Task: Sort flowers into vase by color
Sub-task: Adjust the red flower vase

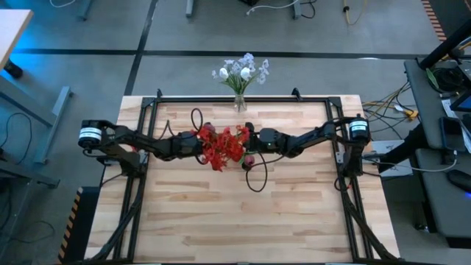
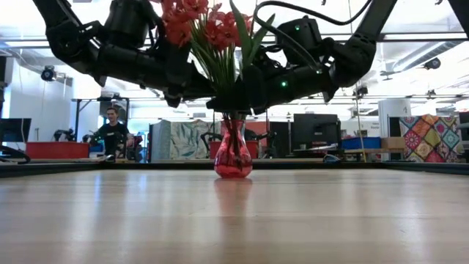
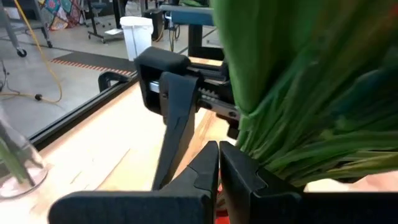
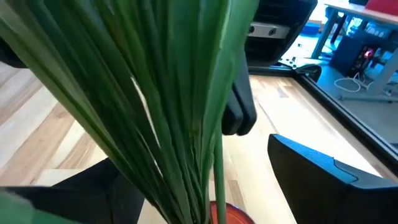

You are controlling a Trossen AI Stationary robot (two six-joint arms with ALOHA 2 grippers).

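1. Progress: two bunches stand sorted. White and pale-blue flowers (image 1: 241, 71) sit in a clear vase (image 1: 239, 102) at the far edge of the bench (image 1: 243, 213). Red flowers (image 1: 222, 146) with long green leaves stand in a red glass vase (image 2: 233, 155) at bench centre. A dark pink bud (image 1: 249, 160) shows just right of the red bunch, near the right gripper; whether it sits in the vase or outside, I cannot tell. No loose stems show on the bench, so the sort looks close to finished.
2. Left arm: reaches in from the left edge, low and stretched. Left gripper (image 3: 217, 163) sits just left of the red bunch, fingers pressed together, nothing between them.
3. Right arm: reaches in from the right edge, mirrored. Right gripper (image 4: 205, 186) has its fingers spread wide either side of the green stems (image 4: 168, 118), not pinching them; looks like a release.
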